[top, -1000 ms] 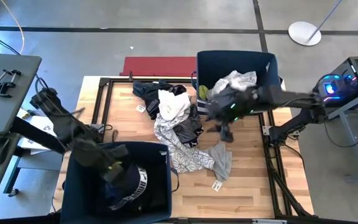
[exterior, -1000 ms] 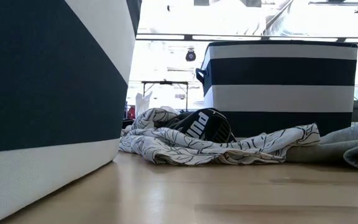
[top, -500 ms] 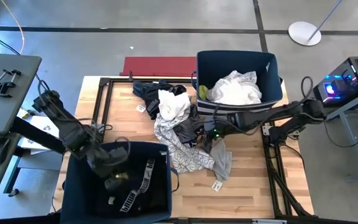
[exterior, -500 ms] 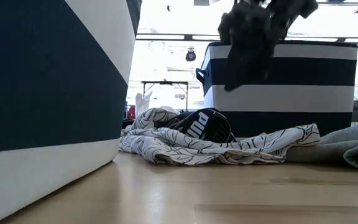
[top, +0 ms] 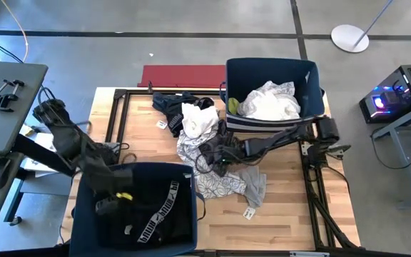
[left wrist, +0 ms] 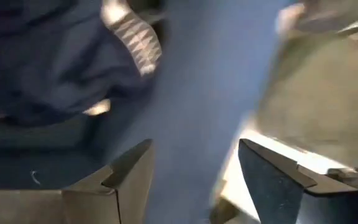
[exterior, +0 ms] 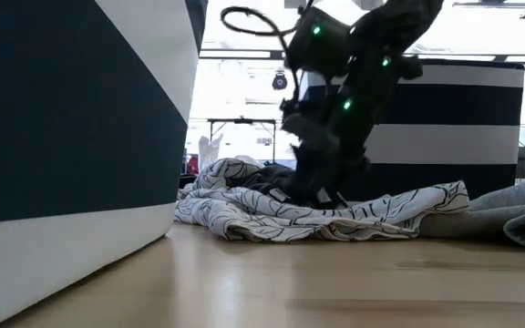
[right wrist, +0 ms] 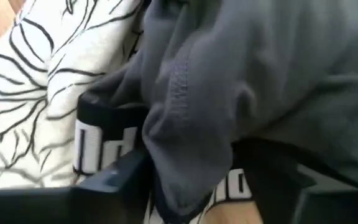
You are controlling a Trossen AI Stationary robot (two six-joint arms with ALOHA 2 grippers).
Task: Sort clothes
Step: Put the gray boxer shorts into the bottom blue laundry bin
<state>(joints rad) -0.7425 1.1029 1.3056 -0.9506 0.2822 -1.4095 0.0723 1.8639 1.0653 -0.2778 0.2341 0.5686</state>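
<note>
High view shows the work split between two bins, and the near bin (top: 184,175) serves as the landmark here. Over its left rim hangs the left gripper (top: 108,205), fingers parted wide with nothing between them in its wrist view, which suggests it is there to deliver dark pieces; black garments with a lettered band (top: 159,213) already lie inside that bin. Just right of the near bin, on the desk (top: 291,221), spreads the light patterned garment (top: 209,178), and beyond its far edge sits the mixed pile of clothes (top: 198,125), black and white together. The right gripper (top: 220,157) is down on that pile, right of and beyond the near bin; its wrist view shows dark grey fabric (right wrist: 229,93) draped between the fingers over a black lettered waistband (right wrist: 95,146), but I cannot tell whether the fingers have closed on anything. A grey garment (top: 254,187) lies to the right of the patterned one. Well beyond the near bin, the far bin (top: 241,71) holds white cloth (top: 270,101), so light pieces seem to go there. Open desk remains right of the near bin, toward the desk's front edge; the gap between the two bins is crowded with cloth, so a lift there could drag neighbouring pieces.
</note>
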